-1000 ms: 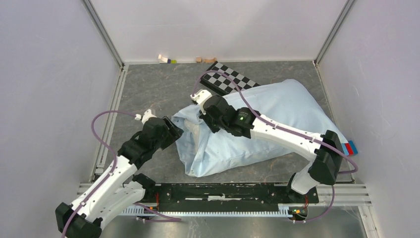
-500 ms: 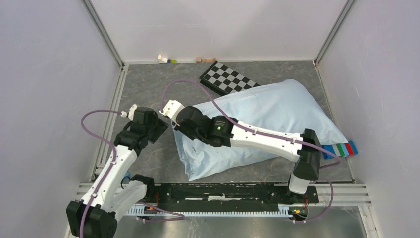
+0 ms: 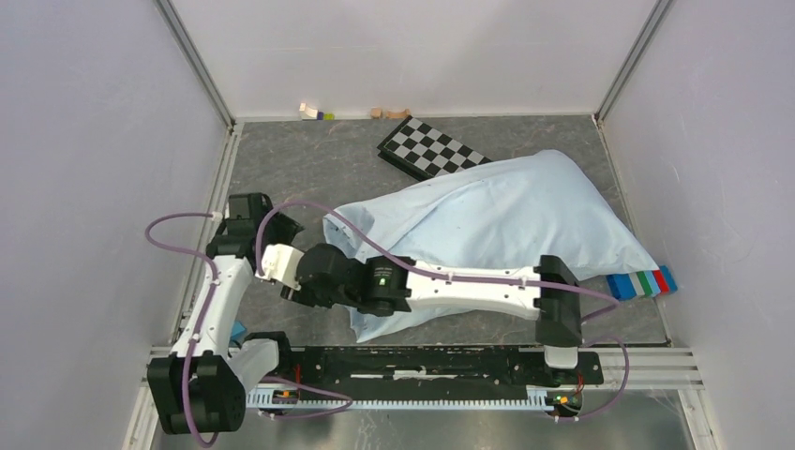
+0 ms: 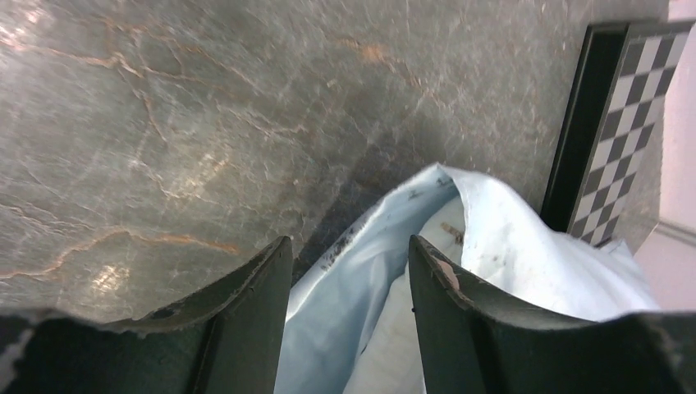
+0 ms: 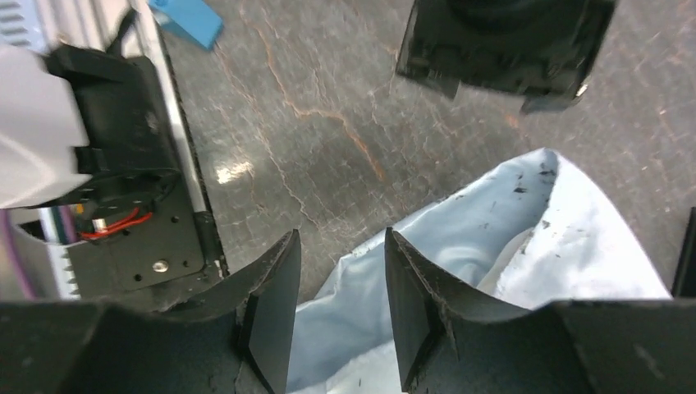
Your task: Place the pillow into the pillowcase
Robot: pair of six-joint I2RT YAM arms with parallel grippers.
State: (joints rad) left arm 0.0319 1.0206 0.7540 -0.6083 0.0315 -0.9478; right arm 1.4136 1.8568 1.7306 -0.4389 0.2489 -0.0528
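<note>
The pale-blue pillowcase [image 3: 487,225] lies bulging across the middle and right of the table, its open end toward the left. Cream pillow [image 4: 384,361] fabric shows inside that mouth in the left wrist view. My left gripper [image 3: 279,228] hovers just left of the pillowcase's upper left corner. Its jaws [image 4: 349,242] are open, with the cloth edge [image 4: 369,246] lying beyond them. My right gripper [image 3: 298,291] reaches far left, by the lower left edge of the pillowcase [image 5: 460,238]. It [image 5: 341,234] is open and empty too.
A black-and-white checkerboard panel [image 3: 433,148] lies behind the pillowcase. A striped coloured block [image 3: 642,279] sits at the right wall. Small blocks [image 3: 314,112] rest against the back wall. A blue scrap [image 5: 185,16] lies near the left arm's base, by the front rail [image 3: 422,361].
My right gripper slid off the top of the pillowcase toward the near left and opened. My left gripper pulled back to the left, away from the cloth.
</note>
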